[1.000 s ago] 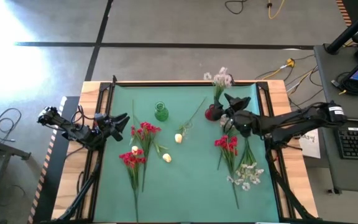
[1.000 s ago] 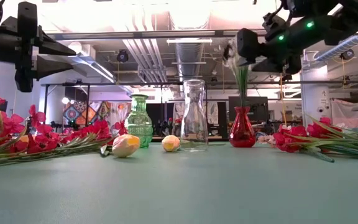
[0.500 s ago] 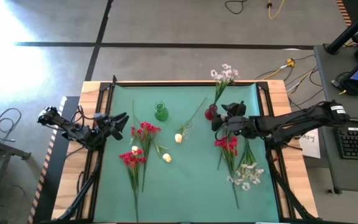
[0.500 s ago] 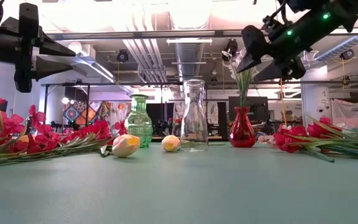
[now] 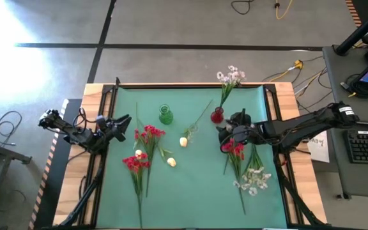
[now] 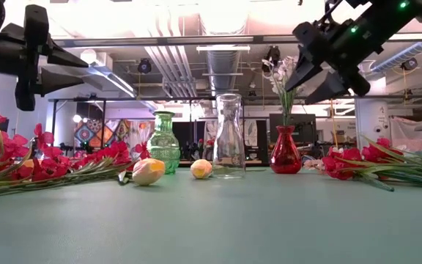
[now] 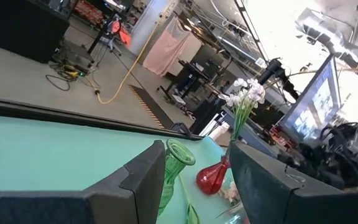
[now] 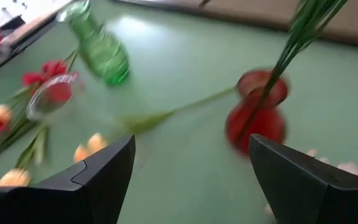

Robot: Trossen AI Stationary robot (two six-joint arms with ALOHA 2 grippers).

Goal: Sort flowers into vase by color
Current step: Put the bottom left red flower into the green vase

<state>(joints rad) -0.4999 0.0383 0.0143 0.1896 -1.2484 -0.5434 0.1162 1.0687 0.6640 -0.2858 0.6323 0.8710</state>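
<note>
A white spray [image 5: 230, 76] stands with its stems in the red vase [image 5: 217, 115] and leans toward the far edge. The green vase [image 5: 165, 115] and the clear vase [image 6: 228, 137] hold nothing. Red flowers [image 5: 142, 150] and three cream rosebuds [image 5: 171, 162] lie on the mat's left half. More red flowers [image 5: 234, 150] and white sprays [image 5: 253, 179] lie on its right half. My right gripper [image 5: 223, 138] hangs open and holding nothing, just near of the red vase [image 8: 257, 115]. My left gripper [image 5: 128, 128] waits open at the left edge.
A long-stemmed rosebud [image 5: 183, 142] lies slanting between the green and red vases. The green mat [image 5: 197, 191] has free room along its near middle. Black rails [image 5: 101, 172] run along both sides of the table.
My right gripper has drawn back from the white spray's stems above the red vase toward the near edge and has sunk a little. The spray has stayed in the vase and now leans further toward the far edge.
</note>
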